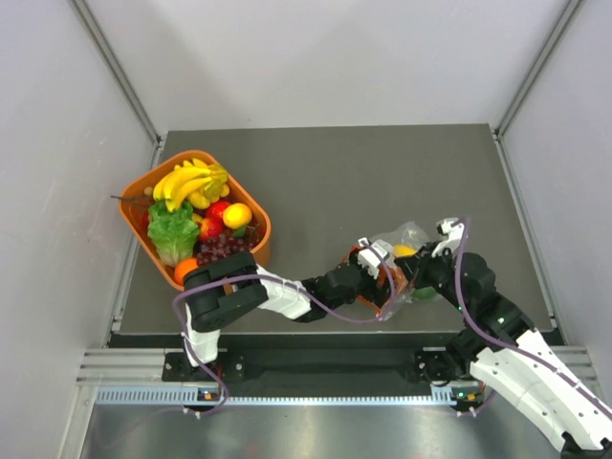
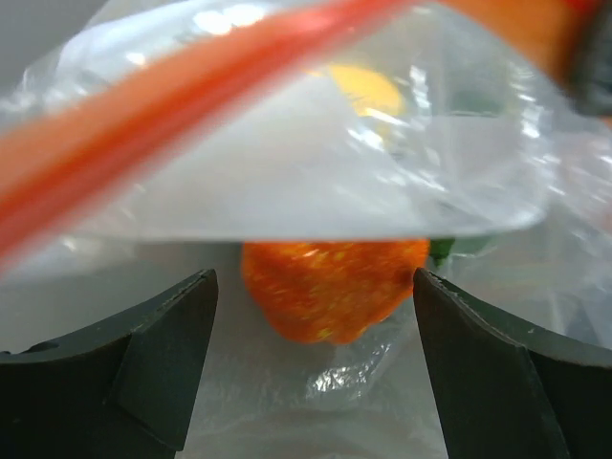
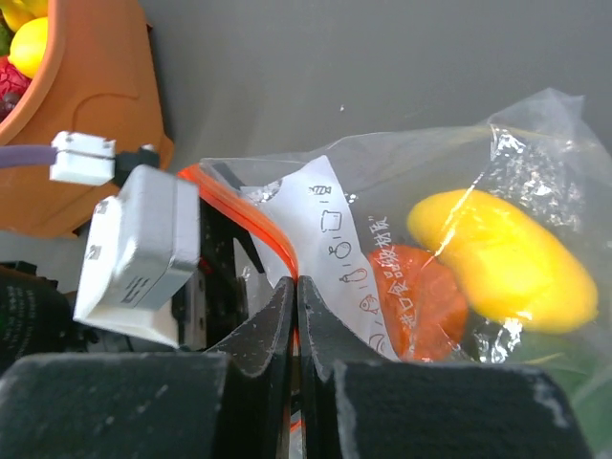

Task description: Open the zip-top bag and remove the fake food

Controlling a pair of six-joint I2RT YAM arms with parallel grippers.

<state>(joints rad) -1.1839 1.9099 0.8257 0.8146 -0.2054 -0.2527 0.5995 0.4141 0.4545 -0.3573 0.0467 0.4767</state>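
The zip-top bag [image 1: 409, 244] lies at the near right of the table, with its orange-red zip strip [image 3: 251, 212] at the mouth. My right gripper [image 3: 295, 283] is shut on the strip's upper lip and holds the mouth up. My left gripper [image 2: 314, 279] is open and reaches into the mouth under the raised strip [image 2: 163, 105]. The orange-red round fruit [image 2: 330, 287] sits just ahead, between its fingers, untouched. Inside the bag are also a yellow piece [image 3: 507, 258] and a green fruit [image 2: 466, 247], mostly hidden. In the top view both grippers meet at the bag [image 1: 387, 273] [image 1: 426, 271].
The orange plastic basket [image 1: 264, 225] stands at the back left with bananas, lettuce, grapes and other toy food. Its wall shows in the right wrist view [image 3: 91, 124]. The left wrist's grey camera housing [image 3: 134, 253] is close beside my right fingers.
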